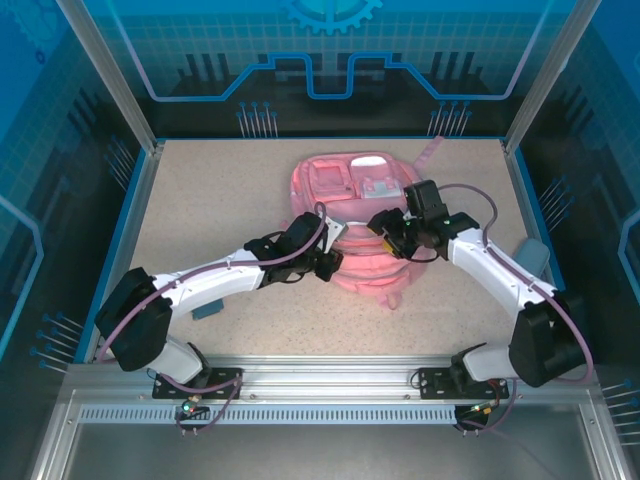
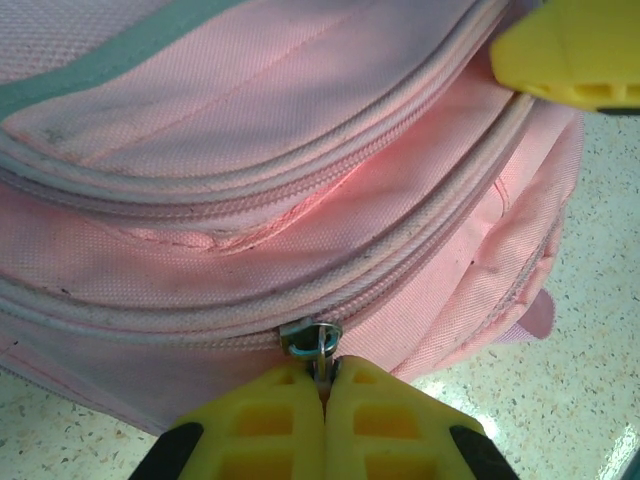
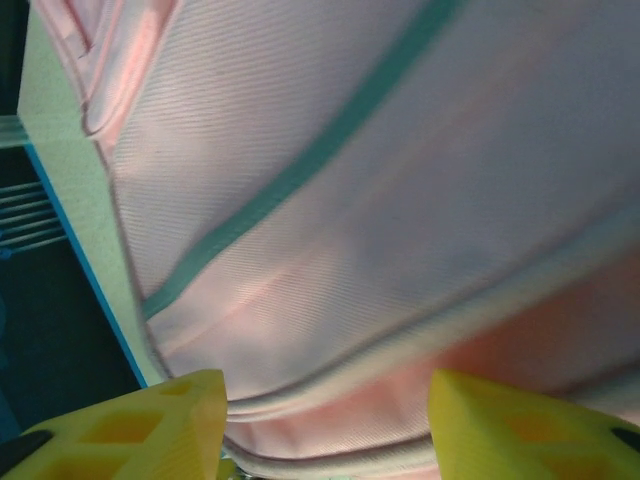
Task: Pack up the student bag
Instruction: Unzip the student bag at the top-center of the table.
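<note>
The student bag (image 1: 355,215), a big pink backpack, lies on the middle of the table. My left gripper (image 1: 330,262) is at its near side. In the left wrist view this gripper (image 2: 325,375) is shut on the metal zipper pull (image 2: 312,338) of a long zip. My right gripper (image 1: 388,226) hovers over the bag's right part. In the right wrist view its yellow jaws (image 3: 328,400) stand wide apart over the pink fabric (image 3: 380,200) with nothing between them. One of the right gripper's yellow fingers (image 2: 570,50) shows at the top right of the left wrist view.
The speckled table (image 1: 200,200) has a blue rim and glass walls around it. A small grey-blue object (image 1: 207,310) lies under the left arm. Another grey object (image 1: 535,262) lies at the right edge behind the right arm.
</note>
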`<state>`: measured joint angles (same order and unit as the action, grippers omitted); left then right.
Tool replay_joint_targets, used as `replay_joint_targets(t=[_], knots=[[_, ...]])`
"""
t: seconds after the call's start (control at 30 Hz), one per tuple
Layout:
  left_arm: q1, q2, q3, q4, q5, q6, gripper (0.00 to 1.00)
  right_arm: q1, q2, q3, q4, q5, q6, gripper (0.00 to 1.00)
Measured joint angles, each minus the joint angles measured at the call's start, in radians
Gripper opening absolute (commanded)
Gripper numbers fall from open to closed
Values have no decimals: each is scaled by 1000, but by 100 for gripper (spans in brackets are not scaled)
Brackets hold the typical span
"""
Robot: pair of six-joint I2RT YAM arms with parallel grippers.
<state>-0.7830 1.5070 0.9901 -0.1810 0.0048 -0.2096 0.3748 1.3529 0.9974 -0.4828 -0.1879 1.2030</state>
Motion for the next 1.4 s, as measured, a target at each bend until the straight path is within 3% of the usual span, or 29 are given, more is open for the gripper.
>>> replay_joint_targets(t=[0.1,0.4,0.6,0.77,0.9,1.0,1.4], knots=[[-1,0,0,0,0,1,0,0,-34,-31,-11,36,25,56],[-1,0,0,-1,0,11,0,0,57,7,-10,39,16,32],[-1,0,0,-10,-14,36,0,0,87,44,-4,40,-4,0],[10,-1,0,-44,-60,57,0,0,83,50,-4,42,-63,0],[95,-13,-14,-61,-60,64,0,-2,51,51,0,45,-130,0],[172,-16,-32,-46,-37,84,0,-4,35,55,8,19,-182,0],[296,122,43,3,47,159,0,-10,81,138,0,-67,-359,0]])
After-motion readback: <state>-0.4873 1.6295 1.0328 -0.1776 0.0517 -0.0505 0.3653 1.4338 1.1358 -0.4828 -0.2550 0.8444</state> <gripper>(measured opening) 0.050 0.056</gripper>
